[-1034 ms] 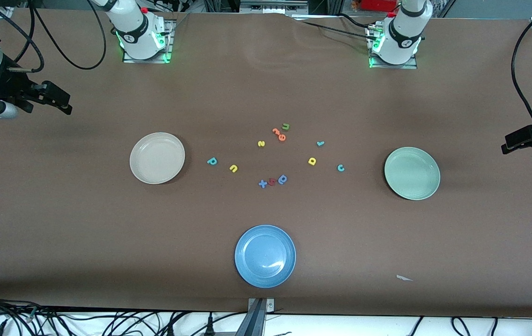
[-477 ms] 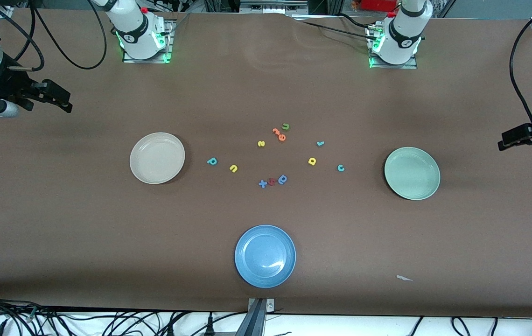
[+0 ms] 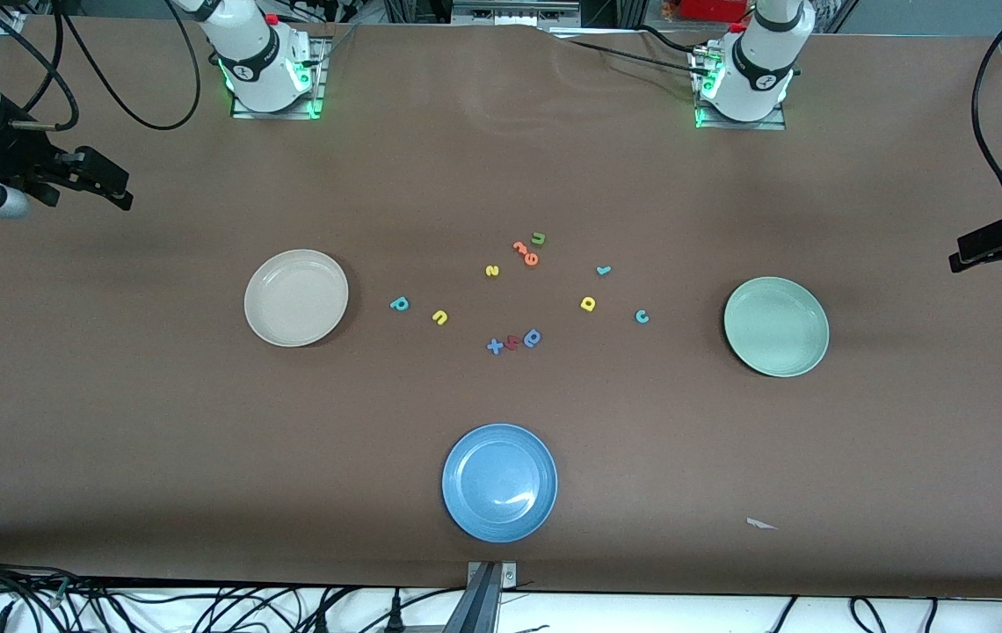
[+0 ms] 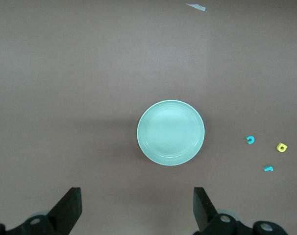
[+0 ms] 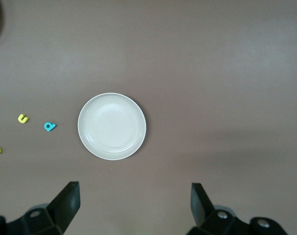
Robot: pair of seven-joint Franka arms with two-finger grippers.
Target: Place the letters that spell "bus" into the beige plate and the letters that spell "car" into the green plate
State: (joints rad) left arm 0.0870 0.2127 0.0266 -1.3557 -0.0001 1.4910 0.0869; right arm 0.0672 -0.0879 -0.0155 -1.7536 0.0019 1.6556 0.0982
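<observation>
The beige plate (image 3: 296,298) (image 5: 111,126) lies empty toward the right arm's end, the green plate (image 3: 776,326) (image 4: 171,132) empty toward the left arm's end. Between them lie the teal b (image 3: 399,304), yellow u (image 3: 439,317) and yellow s (image 3: 491,271), then the teal r (image 3: 603,271), yellow a (image 3: 588,304) and teal c (image 3: 642,316). My right gripper (image 3: 119,189) (image 5: 134,205) hangs open over bare table past the beige plate. My left gripper (image 3: 960,258) (image 4: 137,210) hangs open over the table's end past the green plate. Neither holds anything.
A blue plate (image 3: 499,483) sits near the front edge. Orange pieces (image 3: 525,253) and an olive u (image 3: 539,238) lie close to the yellow s. A blue cross (image 3: 495,346), a red piece (image 3: 511,342) and a blue round letter (image 3: 533,337) cluster mid-table. A paper scrap (image 3: 761,524) lies near the front.
My left gripper has drifted slightly toward the bases' side of the table, still open. Plates and letters have not moved.
</observation>
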